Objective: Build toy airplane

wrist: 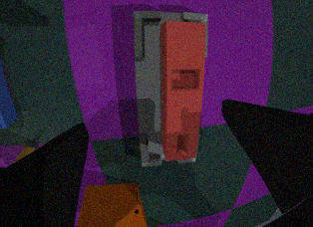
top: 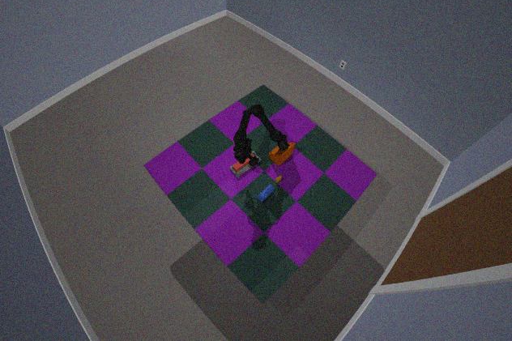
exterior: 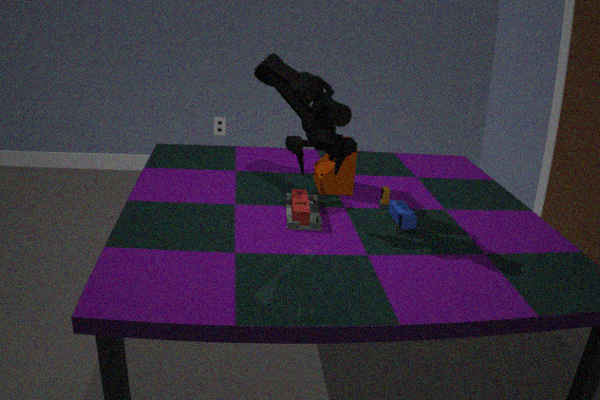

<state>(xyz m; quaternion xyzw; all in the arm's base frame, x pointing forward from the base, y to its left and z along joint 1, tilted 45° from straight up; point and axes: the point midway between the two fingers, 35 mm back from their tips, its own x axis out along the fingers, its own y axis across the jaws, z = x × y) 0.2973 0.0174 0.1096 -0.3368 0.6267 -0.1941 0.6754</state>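
Observation:
The red fuselage [top: 241, 165] [exterior: 300, 206] [wrist: 181, 52] lies lengthwise in the grey jig [top: 239, 174] [exterior: 315, 219] [wrist: 148, 82], toward one long side, with bare grey jig showing beside it. Whether it sits fully down is unclear. Its two top sockets are empty in the wrist view. The blue wing [top: 266, 193] [exterior: 402, 215] [wrist: 6, 104] lies on the table apart from the jig. The small yellow tail fin [top: 279, 178] [exterior: 384, 196] [wrist: 24, 153] stands near the wing. My gripper [top: 249, 160] [exterior: 319, 174] [wrist: 156, 117] is open and empty above the jig's far end.
A tall orange block [top: 282, 155] [exterior: 339, 177] [wrist: 112, 206] stands beside the jig's far end, close to my arm. It rises well above the jig. The checkered table's front edge [exterior: 339, 333] is beyond the jig on the exterior view side.

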